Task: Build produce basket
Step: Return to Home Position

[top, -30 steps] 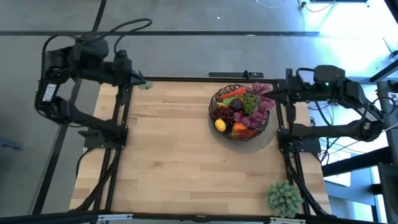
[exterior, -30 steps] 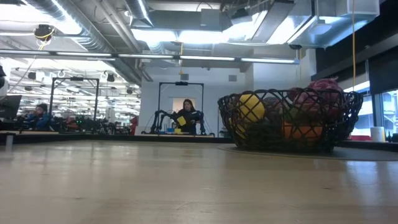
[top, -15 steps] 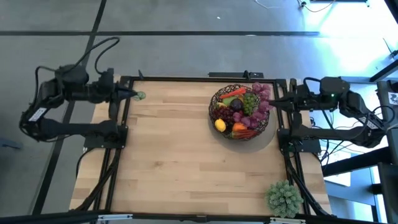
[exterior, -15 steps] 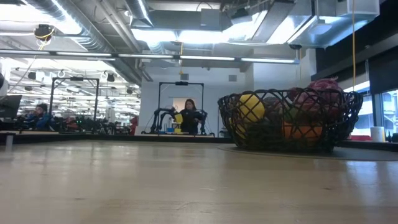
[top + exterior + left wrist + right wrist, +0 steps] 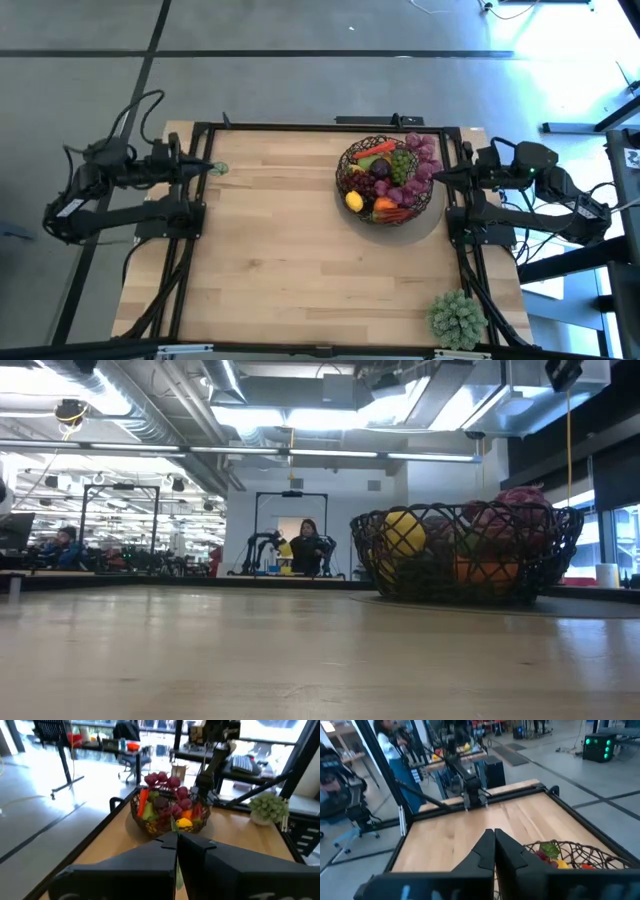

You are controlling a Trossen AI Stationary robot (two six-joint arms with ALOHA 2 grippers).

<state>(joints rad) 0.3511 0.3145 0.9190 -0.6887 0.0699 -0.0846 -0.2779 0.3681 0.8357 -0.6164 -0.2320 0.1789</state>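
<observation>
Evidently the basket [image 5: 339, 178] is filled with produce [image 5: 393, 172], so the left gripper [image 5: 207, 168] and right gripper [image 5: 440, 176] are held at opposite tabletop [image 5: 300, 260] edges, fingers seemingly pressed together.

No text, label, brand, number or sign is legible in any view.

- Basket [image 5: 339, 178] and produce [image 5: 396, 176]: no tag or sticker can be made out.
- Bench [image 5: 290, 260]: plain wood planks, no print seen.
- Dark box with green lights [image 5: 599, 742] on the floor beyond the bench, right wrist view: glowing dots only, no characters readable.
- Desks and shelves in the room, low and wrist views: items too small and blurred to read.
</observation>
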